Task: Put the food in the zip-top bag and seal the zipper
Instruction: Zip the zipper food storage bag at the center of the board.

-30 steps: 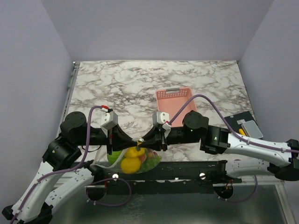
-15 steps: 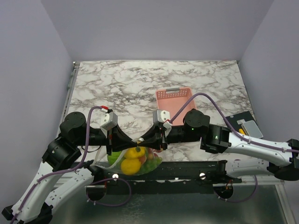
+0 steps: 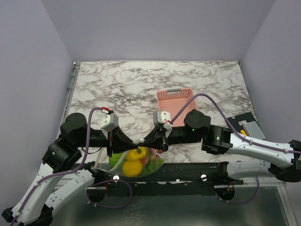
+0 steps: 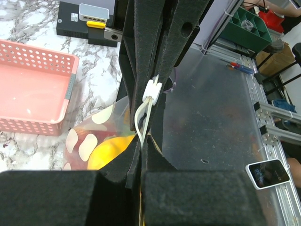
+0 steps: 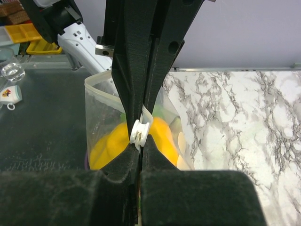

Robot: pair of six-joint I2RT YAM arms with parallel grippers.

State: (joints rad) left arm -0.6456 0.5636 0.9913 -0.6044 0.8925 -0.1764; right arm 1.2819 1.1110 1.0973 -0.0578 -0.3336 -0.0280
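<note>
Both arms bend inward at the near edge, wrists level, tips meeting nose to nose. Left gripper [image 3: 135, 141] and right gripper [image 3: 145, 141] both pinched tight on zipper [image 5: 139, 132].

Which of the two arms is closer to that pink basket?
Right. The right gripper sits just on the near side of the pink basket; the left gripper, pinching the same zip-top bag, comes from farther left.

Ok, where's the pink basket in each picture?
Top view: the basket sits a little right of the middle, on the marble.
Left wrist: it fills the left edge, cut off by the frame.
Right wrist: not in this picture.
Shared landmark: the bag, pinched at its top, shows near the middle in all three views.
</note>
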